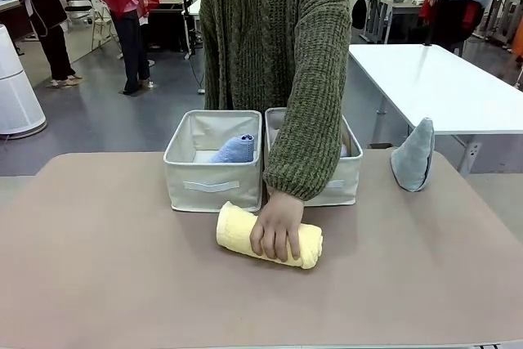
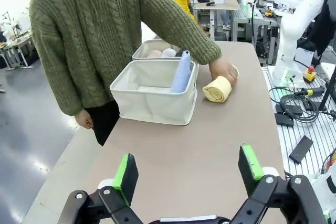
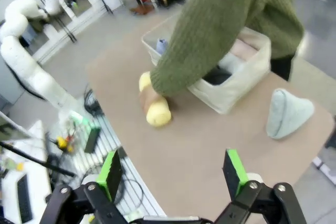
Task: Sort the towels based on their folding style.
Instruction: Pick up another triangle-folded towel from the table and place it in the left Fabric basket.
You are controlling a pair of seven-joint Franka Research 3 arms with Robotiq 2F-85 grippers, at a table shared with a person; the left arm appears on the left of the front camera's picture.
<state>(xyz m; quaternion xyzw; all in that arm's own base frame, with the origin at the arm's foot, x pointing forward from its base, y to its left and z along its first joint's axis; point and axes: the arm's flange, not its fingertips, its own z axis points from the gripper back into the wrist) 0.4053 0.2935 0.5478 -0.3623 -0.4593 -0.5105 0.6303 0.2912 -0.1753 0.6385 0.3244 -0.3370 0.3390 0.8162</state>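
You have two beige fabric bins side by side near the far edge of the tabletop (image 1: 122, 267), their walls touching or nearly so. Three towels show plainly. One pale yellow towel (image 1: 235, 230), rolled, lies on the tabletop just in front of the bins, with the person's hand (image 1: 276, 228) resting on top of it and covering its middle. One light blue towel (image 1: 235, 149), cone-folded, leans inside the left bin (image 1: 212, 179). One grey-blue towel (image 1: 413, 157), also a cone, stands upright on the tabletop to the robot's right, well apart from the bins. In the front view the right bin (image 1: 337, 190) is largely hidden by the person's green knitted sleeve (image 1: 306, 120), so you cannot count its contents there. From the left wrist you can pick out two round ends inside it, a pinkish roll (image 2: 154, 53) and a white roll (image 2: 168, 52). From the right wrist a dark shape (image 3: 216, 75) sits under the arm, too shadowed to say whether it is a towel. The left gripper (image 2: 188, 166) hangs above bare tabletop with its jaws spread wide and nothing between them. The right gripper (image 3: 172, 172) is likewise spread and empty, and it is near neither the bins nor the towels.
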